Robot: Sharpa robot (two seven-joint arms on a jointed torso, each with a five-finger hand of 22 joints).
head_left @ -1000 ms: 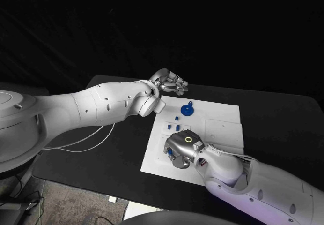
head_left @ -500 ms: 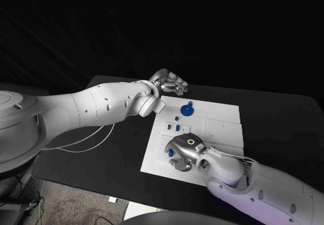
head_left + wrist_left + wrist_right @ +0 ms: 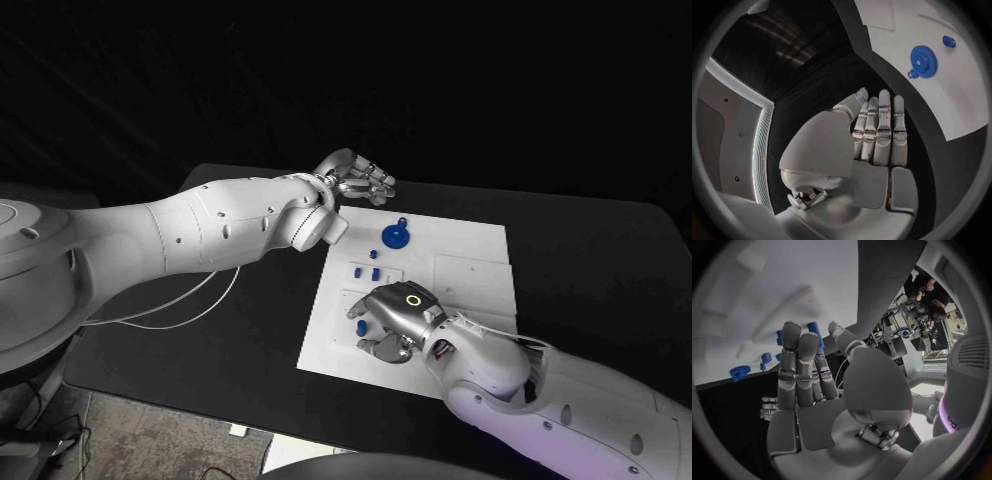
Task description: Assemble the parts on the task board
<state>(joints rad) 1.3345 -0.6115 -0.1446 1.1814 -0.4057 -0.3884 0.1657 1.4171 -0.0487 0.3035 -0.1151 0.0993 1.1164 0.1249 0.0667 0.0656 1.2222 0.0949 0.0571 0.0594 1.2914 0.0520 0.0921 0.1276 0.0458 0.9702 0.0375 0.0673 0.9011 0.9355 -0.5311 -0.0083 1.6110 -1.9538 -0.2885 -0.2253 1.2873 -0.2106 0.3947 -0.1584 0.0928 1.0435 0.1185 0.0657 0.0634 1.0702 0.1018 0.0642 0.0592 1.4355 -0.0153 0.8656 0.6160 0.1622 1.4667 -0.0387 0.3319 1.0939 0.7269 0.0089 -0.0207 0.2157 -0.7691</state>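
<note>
The white task board (image 3: 462, 255) lies in the middle of the black table. On its far part rest a blue gear (image 3: 397, 236) and a small blue knob (image 3: 402, 220), also seen in the left wrist view as the gear (image 3: 924, 59) and knob (image 3: 949, 41). A few small blue parts (image 3: 366, 269) stand mid-board. My right hand (image 3: 389, 325) hovers low over the board's near left area, fingers stretched out, and a blue part (image 3: 815, 330) shows between its fingertips and thumb; whether it is pinched is unclear. My left hand (image 3: 358, 177) hangs past the board's far left corner with straight fingers (image 3: 879, 130), holding nothing.
Black table surface (image 3: 245, 300) stretches left of the board, and more of it (image 3: 591, 260) lies to the right. The left forearm (image 3: 245, 225) reaches across the table's left side. The right forearm (image 3: 534, 385) covers the board's near right corner.
The right hand has hardly moved, staying over the same blue part. The left hand has hardly moved. The view has shifted slightly.
</note>
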